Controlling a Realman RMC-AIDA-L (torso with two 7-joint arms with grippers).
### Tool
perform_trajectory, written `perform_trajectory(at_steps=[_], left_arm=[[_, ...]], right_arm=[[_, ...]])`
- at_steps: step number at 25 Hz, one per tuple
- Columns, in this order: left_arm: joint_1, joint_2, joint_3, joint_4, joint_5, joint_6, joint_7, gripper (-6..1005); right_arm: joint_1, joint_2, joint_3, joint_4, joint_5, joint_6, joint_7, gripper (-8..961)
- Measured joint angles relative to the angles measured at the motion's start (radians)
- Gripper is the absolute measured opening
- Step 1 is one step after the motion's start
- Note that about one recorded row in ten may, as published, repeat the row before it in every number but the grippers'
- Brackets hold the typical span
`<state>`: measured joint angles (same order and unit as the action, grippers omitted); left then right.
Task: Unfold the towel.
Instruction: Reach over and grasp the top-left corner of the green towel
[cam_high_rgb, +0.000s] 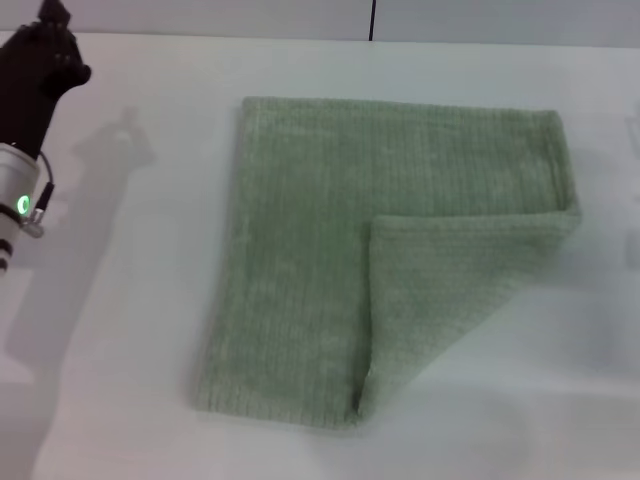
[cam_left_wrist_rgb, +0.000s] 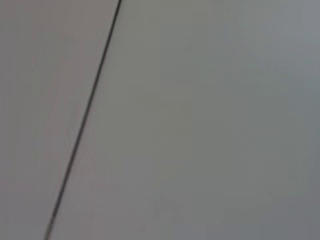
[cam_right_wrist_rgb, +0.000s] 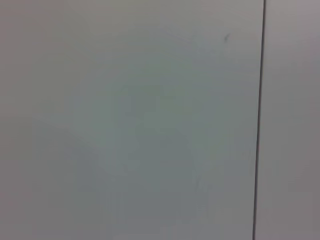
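**One corner left to open**

The towel (cam_high_rgb: 330, 260) lies mid-table, its four-o'clock corner folded inward; my left gripper (cam_high_rgb: 45, 45) hovers at ten o'clock, jaws I cannot tell; right arm unseen; next I'd judge: pinch that flap, pull outward.

- The left arm (cam_high_rgb: 22, 150) stood at the far left edge of the head view, its black upper section raised and a silver wrist segment below it showing a lit green ring.
- The left gripper (cam_high_rgb: 50, 25) sat at the top left corner, dark and bunched; whether its jaws were parted could not be told.
- The right arm appeared in no view.
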<state>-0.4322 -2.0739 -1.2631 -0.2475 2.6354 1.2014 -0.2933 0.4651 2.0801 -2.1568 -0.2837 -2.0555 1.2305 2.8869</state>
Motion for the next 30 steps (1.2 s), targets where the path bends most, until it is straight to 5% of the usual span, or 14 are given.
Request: perform_trajectory(at_steps=[5,10,12,14,18,23,30], left_arm=[[0.004,0.011,0.057,-0.122,0.009,-0.15,-0.094,55],[-0.009,0.013,0.067,-0.206,0.039,-0.35,-0.087,-2],[-0.009,0.013,0.067,-0.206,0.039,-0.35,-0.087,-2],[-0.027,0.014,0.061,-0.282,0.089,-0.547,-0.091,-2],[-0.029,0.014,0.06,-0.308,0.105,-0.604,-0.091,-2],[-0.033,0.03,0.058,-0.484,0.163,-0.877,-0.091,-2],[-0.037,0.045,0.056,-0.578,0.174,-1.02,-0.082,-2]], right_arm=[[0.0,0.0,0.0,0.001,0.0,0.0,0.0,807],[0.0,0.0,0.0,0.001,0.0,0.0,0.0,806],[0.0,0.0,0.0,0.001,0.0,0.0,0.0,806],[0.0,0.0,0.0,0.001,0.0,0.0,0.0,806],[0.0,0.0,0.0,0.002,0.0,0.0,0.0,806],[0.0,0.0,0.0,0.002,0.0,0.0,0.0,806],[0.003,-0.001,0.0,0.001,0.0,-0.003,0.0,806]])
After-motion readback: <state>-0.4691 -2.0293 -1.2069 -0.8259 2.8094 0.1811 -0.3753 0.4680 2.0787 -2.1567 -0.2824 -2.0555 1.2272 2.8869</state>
